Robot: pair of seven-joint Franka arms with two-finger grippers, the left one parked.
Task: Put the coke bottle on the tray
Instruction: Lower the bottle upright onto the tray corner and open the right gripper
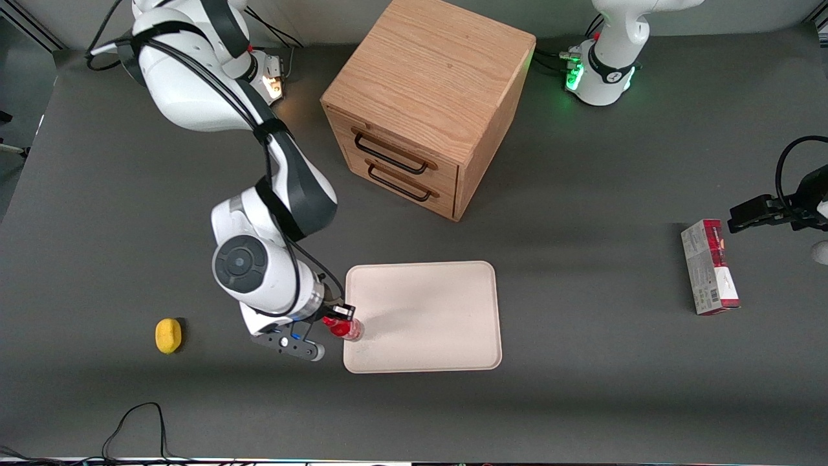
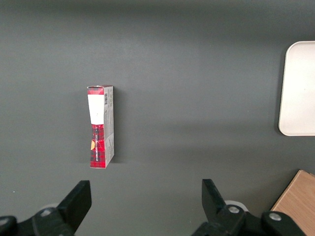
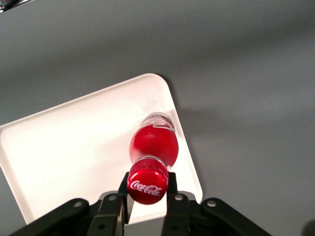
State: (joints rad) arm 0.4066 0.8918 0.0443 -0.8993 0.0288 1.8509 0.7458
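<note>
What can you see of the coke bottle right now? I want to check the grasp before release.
The coke bottle is small and slim, red with a red cap bearing white lettering and a clear base. It looks like plastic. It hangs upright, pinched at the neck by the gripper, over the tray, close to the edge toward the working arm's end. Its base is clear of the tray.

Count, whole table:

- coke bottle: one, pinched at the neck by the gripper, over the tray's edge at 9 o'clock.
- tray: one.
- grippers: two, one with fingers clamped on the bottle.
- wooden cabinet: one, at 12 o'clock of the tray; two drawers, two handles.
- red-and-grey carton: one, at 3 o'clock, toward the parked arm's end.
- yellow lemon-like object: one, at 9 o'clock, toward the working arm's end.
</note>
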